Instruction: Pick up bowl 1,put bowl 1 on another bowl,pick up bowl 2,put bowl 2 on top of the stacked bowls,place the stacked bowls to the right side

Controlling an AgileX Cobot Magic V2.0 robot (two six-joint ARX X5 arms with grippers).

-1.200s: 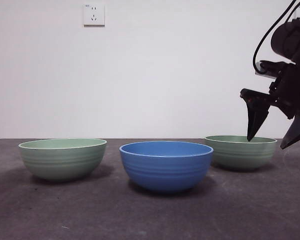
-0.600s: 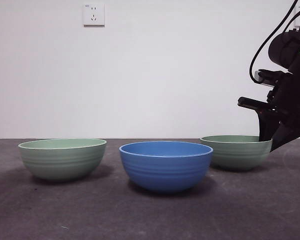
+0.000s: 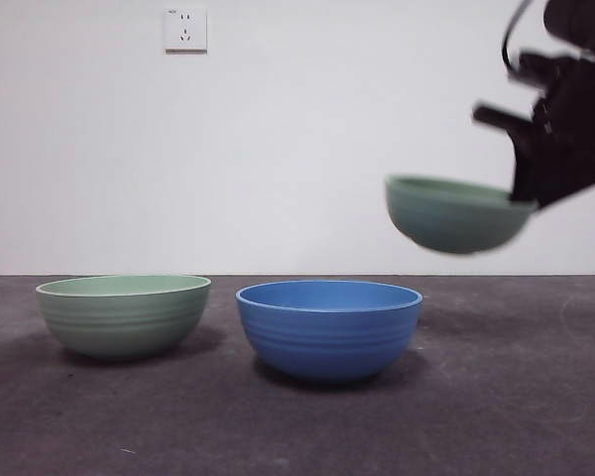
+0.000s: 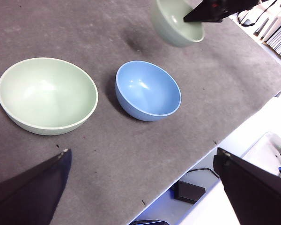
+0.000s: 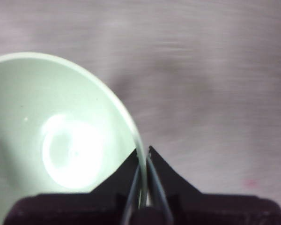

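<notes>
A pale green bowl (image 3: 454, 213) hangs in the air at the right, tilted slightly, above the table. My right gripper (image 3: 537, 188) is shut on its right rim; the right wrist view shows the jaws pinching the thin rim of this bowl (image 5: 65, 140). The blue ribbed bowl (image 3: 329, 327) stands on the table in the middle, left of and below the lifted bowl. A second pale green bowl (image 3: 124, 313) rests at the left. From the left wrist view I see the green bowl (image 4: 47, 96), the blue bowl (image 4: 148, 91) and the lifted bowl (image 4: 175, 22); my left gripper (image 4: 140, 187) is open, high above the table.
A white wall with a socket (image 3: 185, 29) stands behind the dark grey table (image 3: 496, 397). The table's near edge (image 4: 210, 145) shows in the left wrist view, with floor and cables beyond it.
The right gripper closed on the right green bowl's rim and lifted it off the table, up and slightly left. The other two bowls stayed put.
</notes>
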